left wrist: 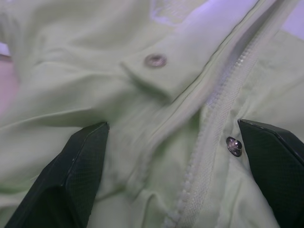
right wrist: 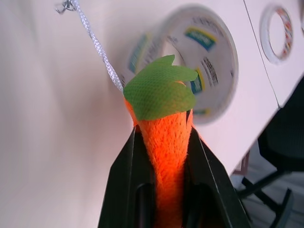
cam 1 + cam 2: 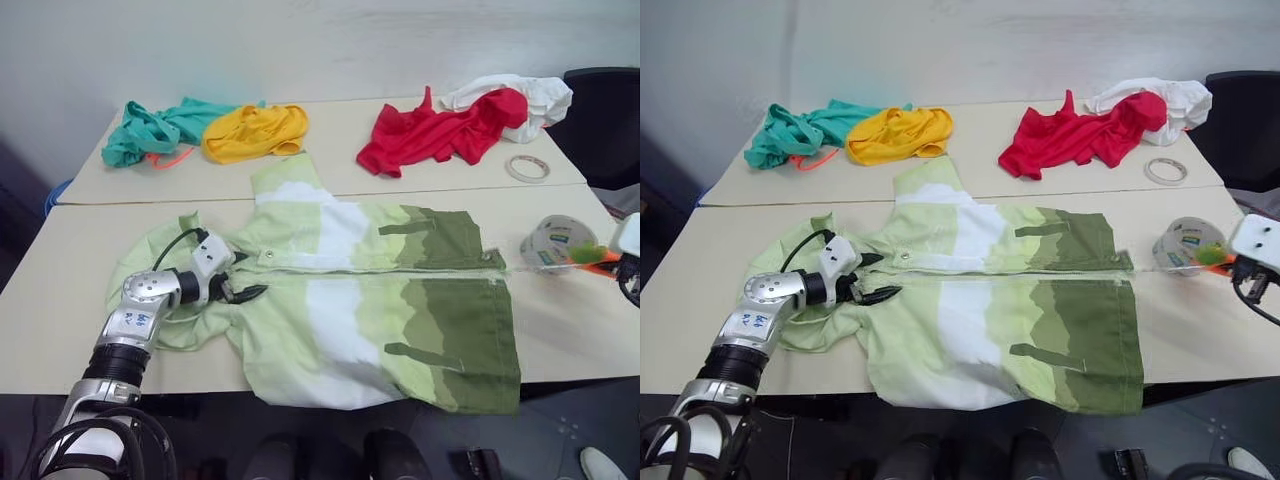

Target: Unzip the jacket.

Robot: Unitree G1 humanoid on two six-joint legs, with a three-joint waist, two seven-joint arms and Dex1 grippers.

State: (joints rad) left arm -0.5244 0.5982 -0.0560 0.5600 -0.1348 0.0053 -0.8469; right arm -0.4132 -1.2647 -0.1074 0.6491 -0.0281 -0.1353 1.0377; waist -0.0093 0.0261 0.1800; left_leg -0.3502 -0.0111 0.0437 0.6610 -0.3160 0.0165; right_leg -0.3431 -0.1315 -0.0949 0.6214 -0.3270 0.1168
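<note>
The jacket [image 3: 370, 300] lay flat along the table's [image 3: 60, 300] front edge, zipper running left to right. The left gripper [image 3: 238, 276], jaws spread, straddled the collar end. Near the table's right edge, the right gripper [image 2: 166, 190] was clamped on the carrot charm [image 2: 164, 123], corded to the zipper's far end.

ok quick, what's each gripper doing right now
Left gripper: open, jaws straddling the jacket zipper.
Right gripper: shut on the orange charm.
</note>
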